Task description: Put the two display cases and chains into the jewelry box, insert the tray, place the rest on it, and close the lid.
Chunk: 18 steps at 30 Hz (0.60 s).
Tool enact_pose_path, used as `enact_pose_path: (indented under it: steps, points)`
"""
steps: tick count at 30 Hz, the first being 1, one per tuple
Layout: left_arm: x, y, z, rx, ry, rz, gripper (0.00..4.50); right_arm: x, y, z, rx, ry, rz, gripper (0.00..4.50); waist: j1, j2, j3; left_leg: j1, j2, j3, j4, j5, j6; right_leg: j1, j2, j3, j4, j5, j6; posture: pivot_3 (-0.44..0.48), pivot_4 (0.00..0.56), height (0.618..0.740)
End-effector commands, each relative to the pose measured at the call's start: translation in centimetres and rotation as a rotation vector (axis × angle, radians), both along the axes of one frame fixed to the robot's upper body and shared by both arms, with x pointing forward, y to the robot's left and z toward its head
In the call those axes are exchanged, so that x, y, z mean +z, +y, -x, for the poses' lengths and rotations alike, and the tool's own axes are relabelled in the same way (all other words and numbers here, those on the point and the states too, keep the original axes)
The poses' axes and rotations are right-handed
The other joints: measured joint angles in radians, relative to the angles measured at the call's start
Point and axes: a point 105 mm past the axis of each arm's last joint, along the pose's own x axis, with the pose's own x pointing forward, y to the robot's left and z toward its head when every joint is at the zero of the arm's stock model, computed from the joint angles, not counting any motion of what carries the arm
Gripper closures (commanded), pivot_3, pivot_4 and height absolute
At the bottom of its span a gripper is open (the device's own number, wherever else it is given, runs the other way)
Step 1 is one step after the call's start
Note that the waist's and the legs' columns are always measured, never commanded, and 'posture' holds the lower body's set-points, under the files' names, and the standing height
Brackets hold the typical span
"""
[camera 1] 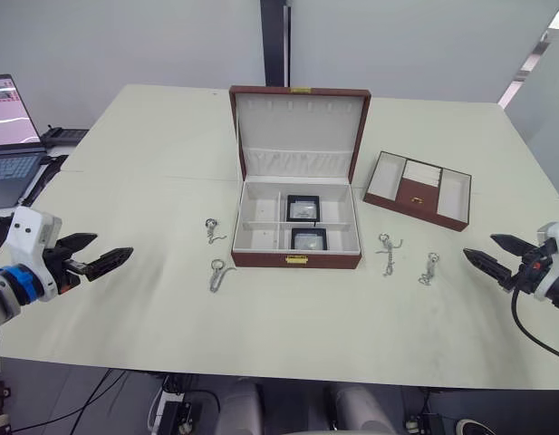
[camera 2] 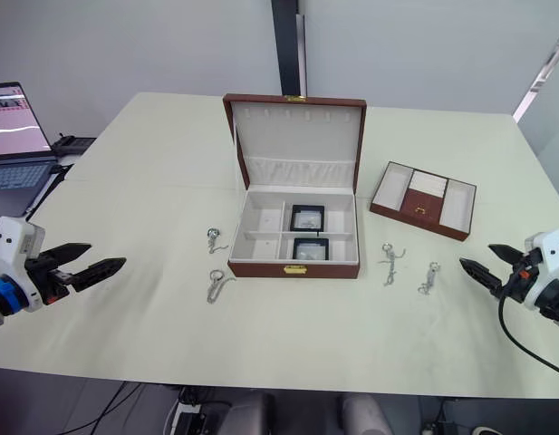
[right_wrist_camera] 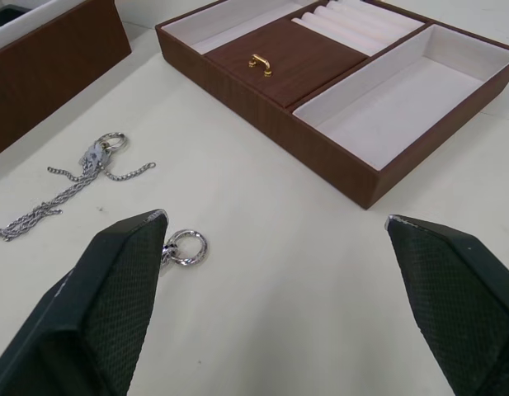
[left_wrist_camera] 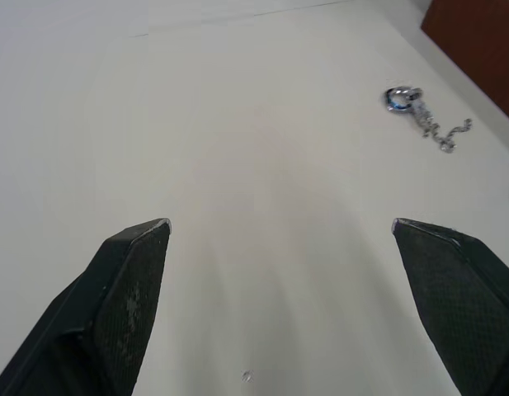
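Note:
The brown jewelry box (camera 1: 261,259) stands open mid-table with its lid (camera 1: 300,127) upright. Two black display cases (camera 1: 303,207) (camera 1: 309,238) lie in its middle compartments. Two chains (camera 1: 212,230) (camera 1: 219,274) lie left of the box, and two more (camera 1: 387,249) (camera 1: 429,268) lie to its right. The brown tray (camera 1: 453,195) rests on the table right of the box. My left gripper (camera 1: 114,246) hovers open over the table's left side, holding nothing. My right gripper (camera 1: 478,246) is open and empty near the right edge, just beyond the ringed chain (right_wrist_camera: 186,246).
A laptop (camera 1: 12,136) sits on a stand off the table's left edge. The cream table (camera 1: 288,335) has bare room in front of the box and behind it. A dark pillar (camera 1: 275,41) rises behind the table.

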Motion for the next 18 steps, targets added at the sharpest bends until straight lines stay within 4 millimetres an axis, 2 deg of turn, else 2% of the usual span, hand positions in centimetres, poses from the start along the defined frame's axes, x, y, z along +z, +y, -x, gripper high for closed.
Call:
enact_pose_path:
  steps: [1,7,18]
  points:
    - [0.5,2.3,0.3,0.133,-0.078,-0.049,0.03,0.6,-1.3,-0.4,-0.041,-0.052,0.023,0.00,0.000,0.000,0.000,0.000,0.000,0.000,0.000,0.000,0.000,0.000,0.000,0.000,0.000,0.000,0.000,0.000,0.150,0.740]
    - [-1.0,3.1,0.7,0.161,-0.052,-0.086,0.03,0.1,-1.8,-0.6,-0.049,-0.055,0.028,0.00,-0.002,0.000,0.000,0.000,0.000,0.000,0.000,0.000,0.000,0.000,0.000,0.000,0.000,0.000,0.000,0.000,0.150,0.740]
    - [-0.6,1.8,0.2,0.108,-0.063,-0.082,0.03,0.3,-2.0,-0.2,-0.045,-0.055,0.023,0.00,-0.005,0.000,0.000,0.000,0.000,0.000,-0.001,0.000,0.000,0.000,0.000,0.000,0.000,0.000,0.000,0.000,0.150,0.740]
